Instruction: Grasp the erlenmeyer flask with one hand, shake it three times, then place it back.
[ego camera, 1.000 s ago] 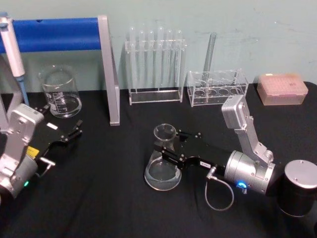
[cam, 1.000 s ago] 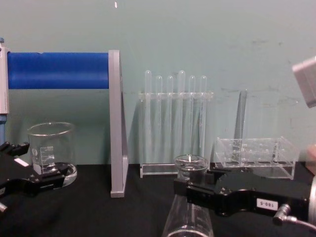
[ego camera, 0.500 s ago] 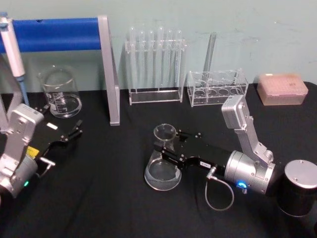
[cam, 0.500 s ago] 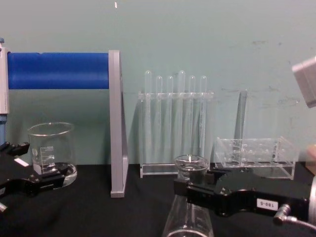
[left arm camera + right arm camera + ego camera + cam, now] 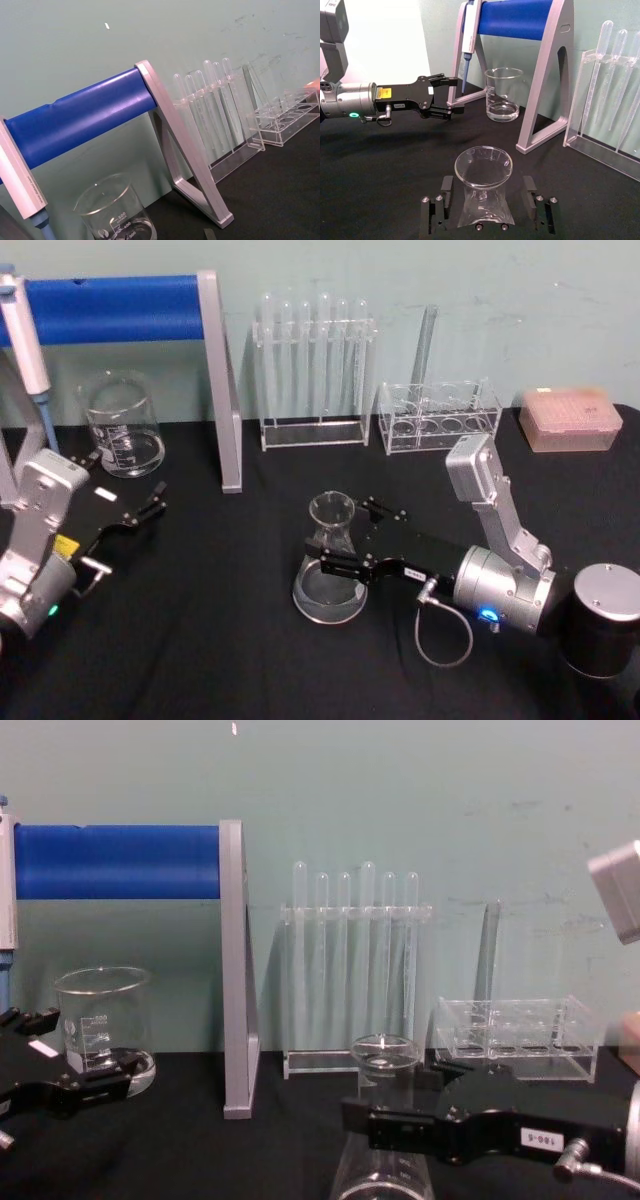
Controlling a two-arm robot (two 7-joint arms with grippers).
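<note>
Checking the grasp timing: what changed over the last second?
The right gripper opened around the erlenmeyer flask: its fingers now stand apart from the neck. The flask stayed on the table. The left gripper and beaker kept their places.

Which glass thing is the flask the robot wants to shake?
Start at the black table and find the right gripper near the middle. Between its open fingers stands the erlenmeyer flask. It is cone-shaped with a narrow neck, unlike the straight-sided beaker at the far left and the thin test tubes behind.

Right gripper (image 5: 335, 538) fingers (image 5: 340, 567) spread.
</note>
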